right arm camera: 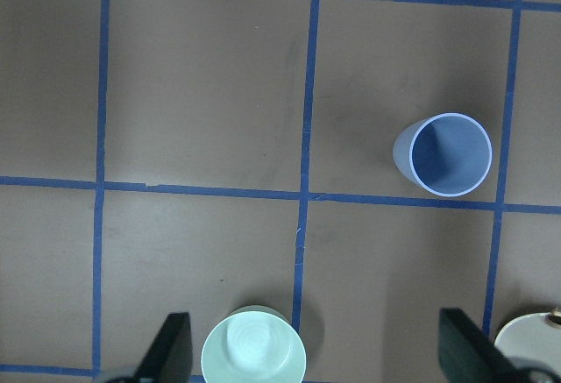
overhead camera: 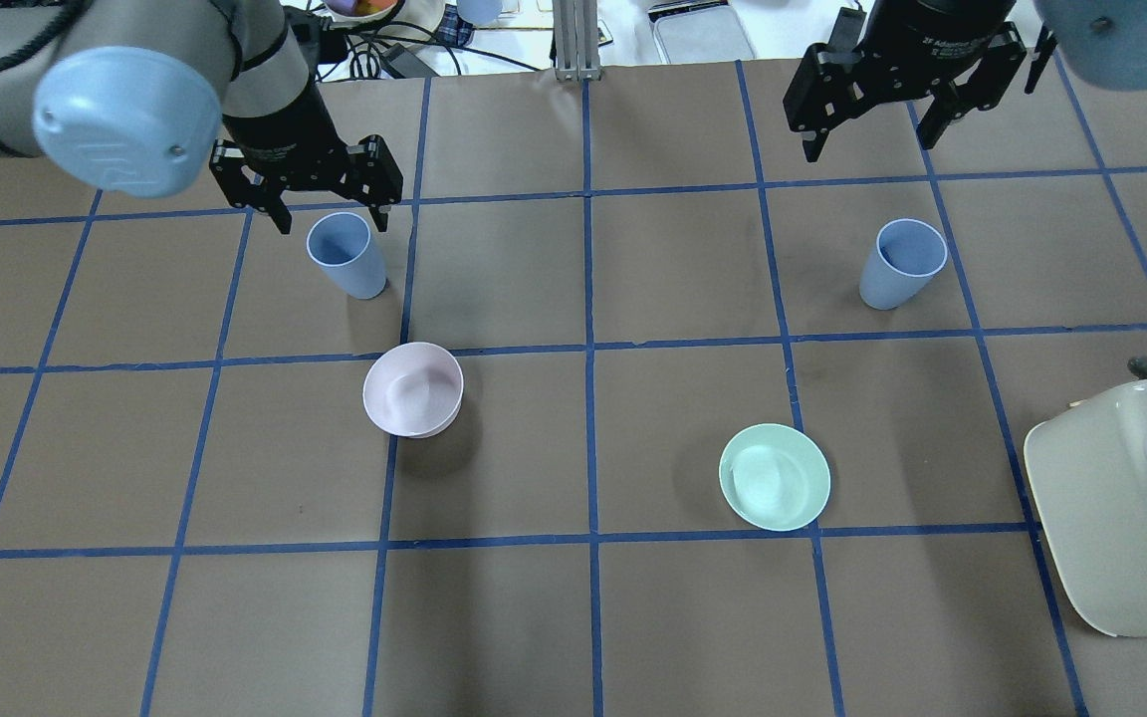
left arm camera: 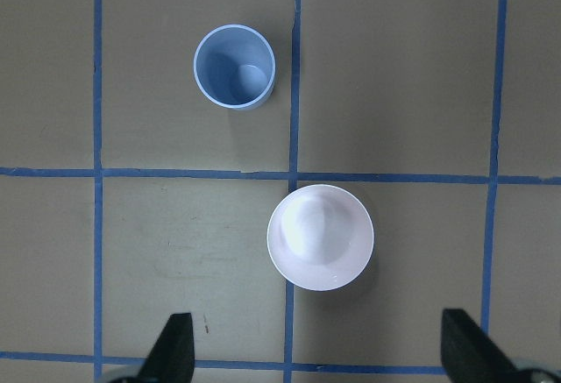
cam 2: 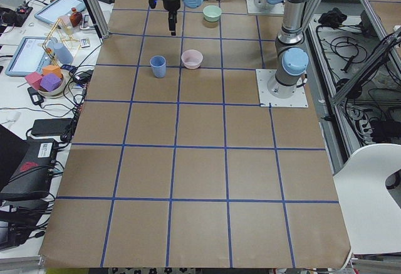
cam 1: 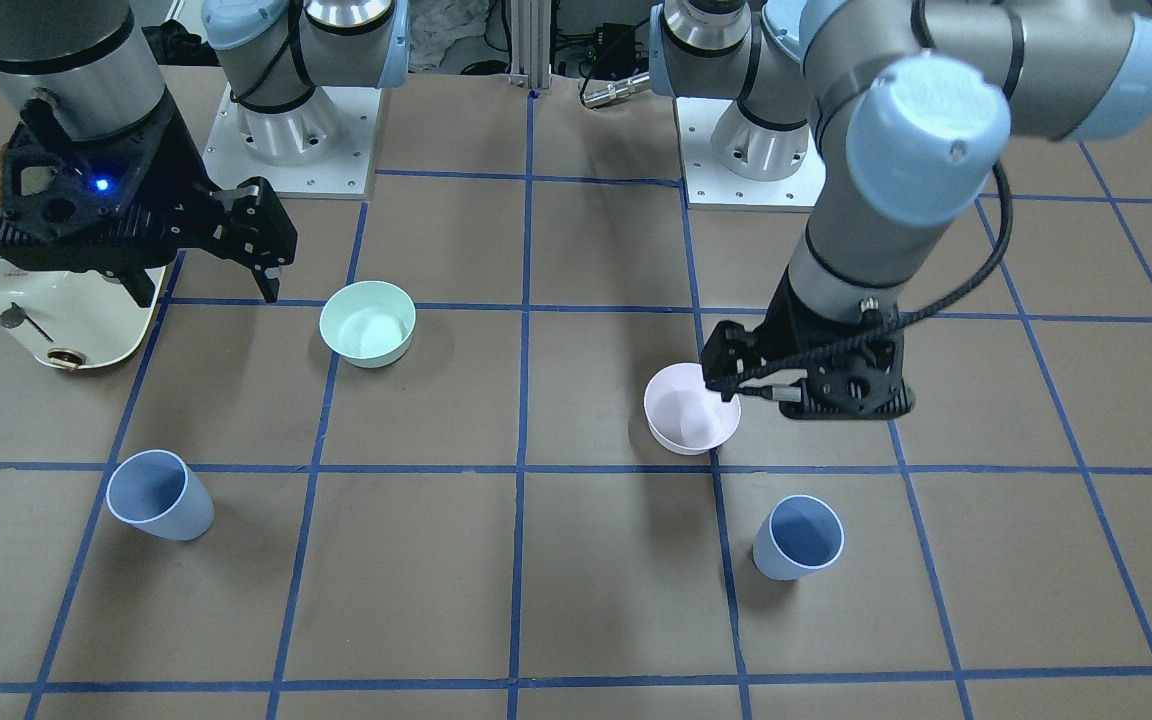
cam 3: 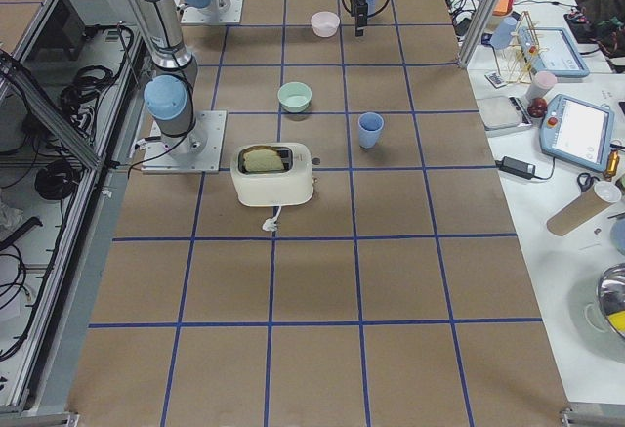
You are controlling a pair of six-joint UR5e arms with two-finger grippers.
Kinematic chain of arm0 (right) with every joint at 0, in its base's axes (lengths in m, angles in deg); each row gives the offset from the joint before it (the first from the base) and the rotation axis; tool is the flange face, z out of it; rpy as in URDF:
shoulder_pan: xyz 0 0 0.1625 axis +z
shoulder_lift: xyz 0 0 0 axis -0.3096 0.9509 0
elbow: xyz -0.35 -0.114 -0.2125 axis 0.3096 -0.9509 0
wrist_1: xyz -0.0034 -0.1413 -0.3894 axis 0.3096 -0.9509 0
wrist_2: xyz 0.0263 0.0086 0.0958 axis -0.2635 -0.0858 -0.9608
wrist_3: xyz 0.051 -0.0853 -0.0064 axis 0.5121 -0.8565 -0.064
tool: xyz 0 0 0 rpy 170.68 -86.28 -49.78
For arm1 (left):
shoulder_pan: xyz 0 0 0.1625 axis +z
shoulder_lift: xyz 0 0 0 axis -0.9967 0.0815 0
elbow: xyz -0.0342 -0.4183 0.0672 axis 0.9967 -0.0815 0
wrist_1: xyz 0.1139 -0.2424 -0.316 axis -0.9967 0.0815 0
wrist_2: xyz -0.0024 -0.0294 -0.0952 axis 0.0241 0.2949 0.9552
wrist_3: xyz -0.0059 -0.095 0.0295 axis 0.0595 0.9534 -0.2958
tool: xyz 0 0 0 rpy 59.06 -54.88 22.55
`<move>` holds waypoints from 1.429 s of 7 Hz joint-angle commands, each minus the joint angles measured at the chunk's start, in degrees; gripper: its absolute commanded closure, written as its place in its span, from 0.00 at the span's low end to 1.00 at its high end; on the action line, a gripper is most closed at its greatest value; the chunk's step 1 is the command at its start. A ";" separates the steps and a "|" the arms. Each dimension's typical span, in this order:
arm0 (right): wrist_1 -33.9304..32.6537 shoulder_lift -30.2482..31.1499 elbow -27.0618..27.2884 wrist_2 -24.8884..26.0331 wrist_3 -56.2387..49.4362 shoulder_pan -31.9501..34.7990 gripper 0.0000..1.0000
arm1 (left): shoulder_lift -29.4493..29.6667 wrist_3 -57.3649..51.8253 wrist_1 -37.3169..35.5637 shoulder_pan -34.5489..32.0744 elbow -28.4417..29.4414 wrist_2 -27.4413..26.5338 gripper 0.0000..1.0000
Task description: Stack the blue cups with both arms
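Overhead exterior: left end effector (overhead camera: pixel 332 219) and right end effector (overhead camera: pixel 874 147) hang released (both empty). One blue cup (overhead camera: pixel 346 261) and the other blue cup (overhead camera: pixel 900 264) stand upright, well apart.

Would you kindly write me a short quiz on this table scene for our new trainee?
1. True or false: the left-side blue cup and the right-side blue cup both stand upright, unstacked.
2. Between the pink bowl and the mint-green bowl, which lies nearer the left tool? A) pink B) mint-green C) equally near
3. Fill in: the left tool and the right tool are both ___ and empty.
Key: 1 true; 2 A; 3 open.
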 commanded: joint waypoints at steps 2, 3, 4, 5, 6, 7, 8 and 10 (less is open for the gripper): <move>-0.23 -0.31 0.14 -0.44 0.28 -3.87 0.00 | 10.40 -1.24 -7.98 0.47 0.62 -3.24 0.00; -0.41 -2.83 0.49 -0.70 -0.50 -7.38 0.00 | 12.77 -1.33 -12.88 0.47 0.54 -4.57 0.00; -3.98 -6.51 0.84 -0.53 -3.12 -11.41 0.00 | 14.54 -1.67 -15.54 0.47 0.53 -4.67 0.13; -8.45 -9.77 1.20 -0.44 -8.19 -12.67 0.00 | 15.51 -1.68 -16.43 0.47 0.53 -4.67 0.45; -13.02 -12.67 1.90 -0.35 -8.77 -13.47 0.01 | 15.69 -1.77 -16.53 0.38 0.45 -4.67 0.76; -17.24 -16.97 2.86 -0.44 -8.95 -14.26 0.05 | 15.78 -1.33 -17.22 0.38 0.36 -4.67 1.00; -19.37 -20.49 4.52 -0.44 -11.56 -15.40 0.15 | 15.61 -0.72 -17.58 -0.14 0.27 -4.67 1.00; -21.59 -20.79 7.26 -0.44 -14.48 -16.38 0.15 | 13.86 1.81 -17.41 -3.73 0.53 -3.71 1.00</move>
